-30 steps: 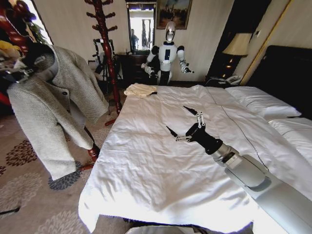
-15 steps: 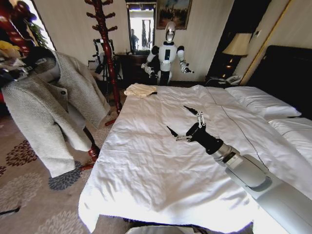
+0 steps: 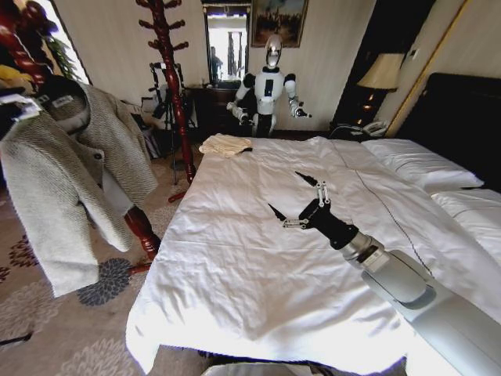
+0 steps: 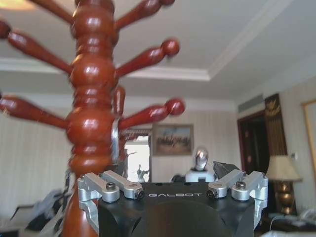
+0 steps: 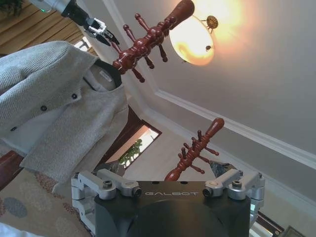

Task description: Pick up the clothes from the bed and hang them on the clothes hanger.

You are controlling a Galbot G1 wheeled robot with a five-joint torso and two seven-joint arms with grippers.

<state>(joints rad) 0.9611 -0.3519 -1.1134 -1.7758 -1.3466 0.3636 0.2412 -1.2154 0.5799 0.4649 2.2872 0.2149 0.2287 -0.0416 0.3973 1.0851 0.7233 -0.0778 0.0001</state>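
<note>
While jacket hangs left | right tool open-fingered over bed

Over the last second the jacket has swung on its hanger by the coat stand, its collar sinking slightly and its hem drifting left, while the left pincer has drawn clear above it.
</note>
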